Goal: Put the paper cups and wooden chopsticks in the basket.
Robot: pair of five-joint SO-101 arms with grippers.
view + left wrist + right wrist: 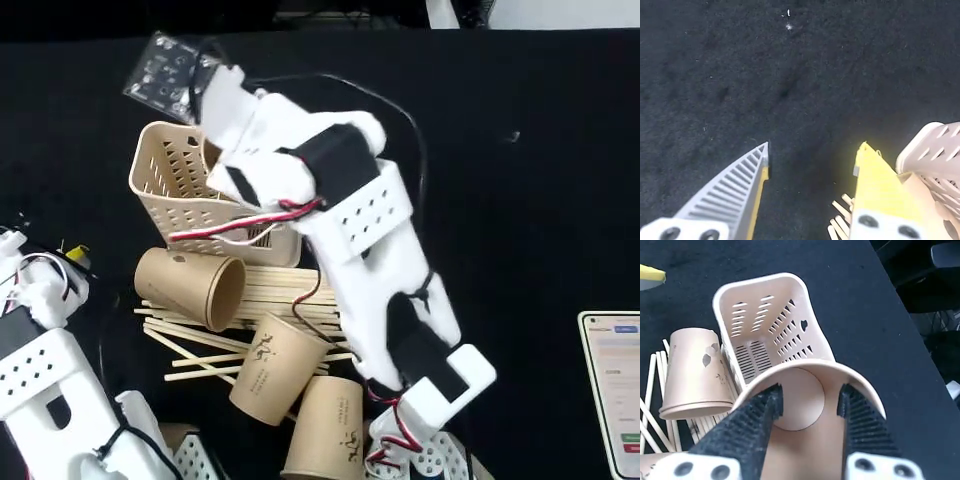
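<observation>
Right wrist view: the right gripper point(809, 391) pinches a paper cup point(801, 412) at the beige basket's point(758, 282) open mouth. High view: three other cups point(190, 285) lie with the wooden chopsticks point(285, 290) at lower centre. The left gripper point(814, 146) hangs spread over the black table point(790, 75).
</observation>
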